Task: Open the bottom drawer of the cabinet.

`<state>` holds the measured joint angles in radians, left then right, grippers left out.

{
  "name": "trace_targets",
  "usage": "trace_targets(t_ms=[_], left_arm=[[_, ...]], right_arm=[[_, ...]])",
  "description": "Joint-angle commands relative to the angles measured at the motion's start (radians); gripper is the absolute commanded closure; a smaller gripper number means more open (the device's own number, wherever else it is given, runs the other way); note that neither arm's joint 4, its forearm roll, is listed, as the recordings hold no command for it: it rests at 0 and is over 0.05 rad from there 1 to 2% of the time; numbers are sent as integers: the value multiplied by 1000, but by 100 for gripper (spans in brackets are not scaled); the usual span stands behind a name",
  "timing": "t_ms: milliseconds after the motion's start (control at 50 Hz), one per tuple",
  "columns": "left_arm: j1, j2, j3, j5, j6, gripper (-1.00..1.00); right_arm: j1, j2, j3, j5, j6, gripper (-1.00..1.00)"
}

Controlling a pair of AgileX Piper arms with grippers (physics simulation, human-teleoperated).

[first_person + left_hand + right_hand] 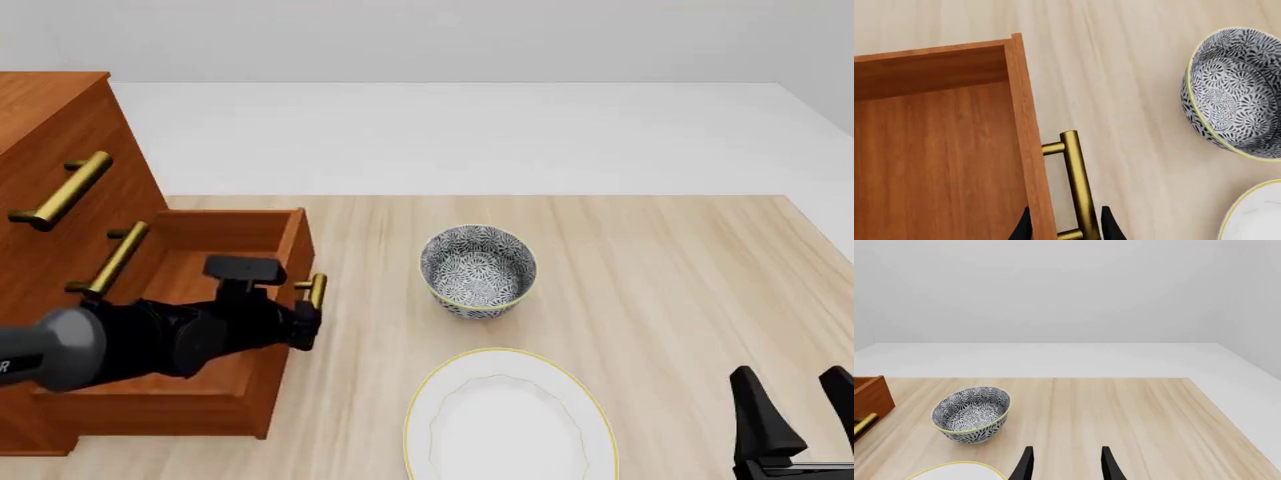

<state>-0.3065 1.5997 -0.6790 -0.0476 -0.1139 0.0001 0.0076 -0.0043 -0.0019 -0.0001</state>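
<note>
In the front view, the left arm (pixel 160 340) hides part of the bottom drawer (pixel 200 400) handle.

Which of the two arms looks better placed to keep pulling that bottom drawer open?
The left. Its gripper straddles the brass handle of the bottom drawer, already pulled out. The right gripper hangs open across the table, to the right of the plate.

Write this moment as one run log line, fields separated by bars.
bottom drawer: pulled open | left gripper: around its handle | right gripper: open, idle
</note>
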Motion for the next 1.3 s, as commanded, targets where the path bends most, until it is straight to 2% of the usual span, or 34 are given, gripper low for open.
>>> trace_targets(t_ms=[20,700,820,840,880,920,960,1000,1020,1060,1100,1140,1180,1300], left_arm=[[-79,6,22,77,-51,-100],[-18,-270,-144,308,18,-100],[2,-387,-155,350,69,-100],[-3,-414,-154,360,48,-100],[3,-448,-149,369,84,-100],[-18,-503,-138,388,75,-100],[-6,-536,-137,394,103,-100],[-13,-576,-137,409,75,-100],[12,-607,-141,414,115,-100],[-6,-643,-144,436,85,-100],[10,-678,-149,452,114,-100],[0,-721,-154,479,107,-100],[11,-760,-150,492,140,-100],[29,-900,-149,556,158,-100]], right_arm=[[0,0,0,0,0,-100],[0,0,0,0,0,-100],[0,0,0,0,0,-100],[0,0,0,0,0,-100],[0,0,0,0,0,-100],[0,0,0,0,0,-100],[0,0,0,0,0,-100],[0,0,0,0,0,-100],[0,0,0,0,0,-100],[0,0,0,0,0,-100],[0,0,0,0,0,-100],[0,0,0,0,0,-100],[0,0,0,0,0,-100],[0,0,0,0,0,-100]])
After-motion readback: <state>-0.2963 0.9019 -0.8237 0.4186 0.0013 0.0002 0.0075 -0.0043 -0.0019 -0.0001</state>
